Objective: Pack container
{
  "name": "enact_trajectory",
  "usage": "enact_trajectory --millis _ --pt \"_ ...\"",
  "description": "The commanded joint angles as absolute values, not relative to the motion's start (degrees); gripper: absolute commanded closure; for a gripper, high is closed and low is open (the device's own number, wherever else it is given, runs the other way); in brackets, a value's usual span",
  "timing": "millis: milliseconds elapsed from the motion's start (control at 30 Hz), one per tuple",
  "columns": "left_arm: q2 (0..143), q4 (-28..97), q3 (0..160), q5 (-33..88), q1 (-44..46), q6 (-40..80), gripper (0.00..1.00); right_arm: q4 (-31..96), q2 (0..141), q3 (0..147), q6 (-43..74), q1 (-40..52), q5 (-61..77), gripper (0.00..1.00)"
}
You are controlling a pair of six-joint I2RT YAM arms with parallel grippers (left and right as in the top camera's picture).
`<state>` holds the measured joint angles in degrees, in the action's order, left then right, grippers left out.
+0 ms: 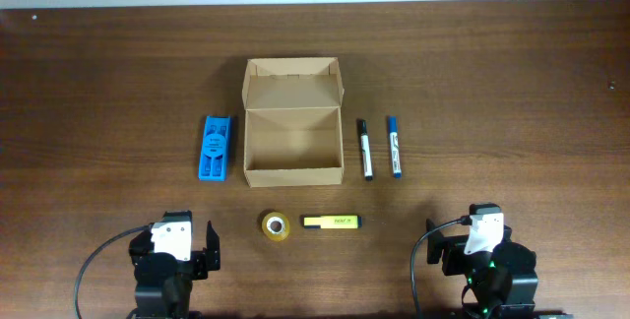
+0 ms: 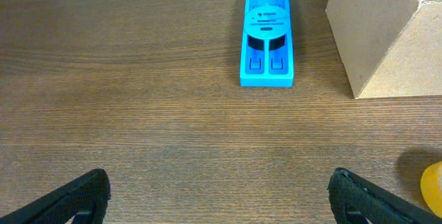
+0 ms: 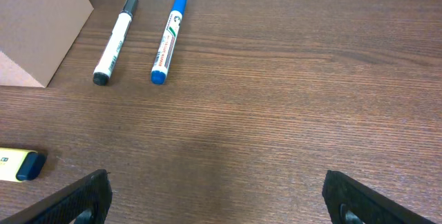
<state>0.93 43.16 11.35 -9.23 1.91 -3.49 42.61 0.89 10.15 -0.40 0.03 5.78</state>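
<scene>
- The left hand point(image 2: 221, 202) is low over the near-left part of the dark brown wooden desk point(image 1: 512, 83). It is released, its two black fingers point(image 2: 79, 198) spread wide with only wood grain between them.
- The right hand point(image 3: 217, 202) is at the near-right part of the desk. It is likewise released, its fingers far apart over bare wood.
- Between the two hands, nearer the middle, lies a small yellow roll of tape point(image 1: 277, 226). Just to its right is a yellow highlighter pen with a dark cap point(image 1: 332, 223), lying crosswise.
- Ahead of the left hand a bright blue plastic case with a round label point(image 1: 216, 148) lies flat, just to the left of the box and apart from it.
- Ahead of the right hand, a white marker with a black cap point(image 1: 365, 149) and a white marker with a blue cap point(image 1: 395, 146) lie side by side, close but not touching.
- The tan rectangular cardboard container point(image 1: 293, 175) sits at the desk's centre, between the blue case and the markers. Its hinged flap lid point(image 1: 292, 81) is open at the far side, and its bare cardboard floor shows.
</scene>
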Motion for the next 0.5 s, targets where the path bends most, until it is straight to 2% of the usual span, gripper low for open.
enact_trajectory --millis 0,467 --pt "0.34 43.07 10.92 -8.84 2.24 -4.38 0.0 43.27 0.14 9.41 -0.36 -0.38 4.38 0.01" --pt "0.34 43.07 10.92 -8.84 2.24 -4.38 0.01 42.09 0.3 9.58 -0.36 -0.38 5.63 0.01"
